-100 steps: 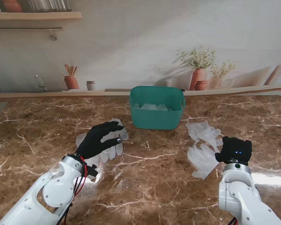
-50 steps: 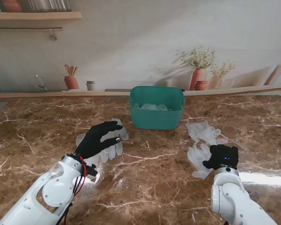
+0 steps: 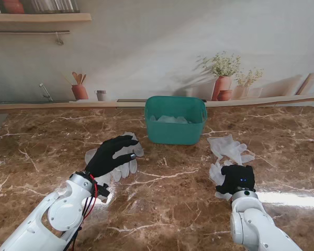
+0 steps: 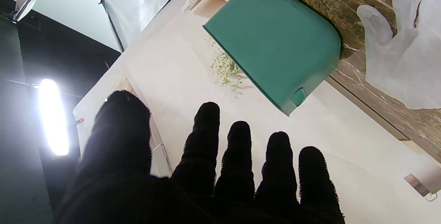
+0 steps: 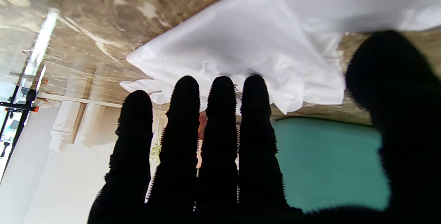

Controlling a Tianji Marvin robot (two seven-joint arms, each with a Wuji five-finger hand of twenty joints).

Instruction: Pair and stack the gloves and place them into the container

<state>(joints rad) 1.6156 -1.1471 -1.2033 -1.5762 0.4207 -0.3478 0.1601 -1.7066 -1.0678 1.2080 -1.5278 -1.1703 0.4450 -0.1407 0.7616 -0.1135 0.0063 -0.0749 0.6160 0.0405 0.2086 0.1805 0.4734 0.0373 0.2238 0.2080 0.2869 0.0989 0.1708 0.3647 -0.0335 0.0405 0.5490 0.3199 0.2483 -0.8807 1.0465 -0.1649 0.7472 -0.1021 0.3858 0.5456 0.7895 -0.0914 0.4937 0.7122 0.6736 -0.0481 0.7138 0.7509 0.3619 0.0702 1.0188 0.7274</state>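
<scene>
Some pale gloves seem already in the green container [image 3: 175, 127] at 12 o'clock. Left robot hand [image 3: 111, 155], fingers spread, hovers over gloves [image 3: 124, 163] at 9. Right robot hand [image 3: 237, 179], fingers extended, holding nothing, covers a glove [image 3: 218, 177] at 3; another glove [image 3: 227, 147] waits beyond.

Gloves [image 3: 120, 157] (both sides) flanking container [image 3: 175, 121]

Our right hand [image 3: 237, 179] covers most of the near glove [image 3: 217, 176], low enough to touch it. The container's [image 3: 175, 120] contents are just a pale blur to us.
</scene>
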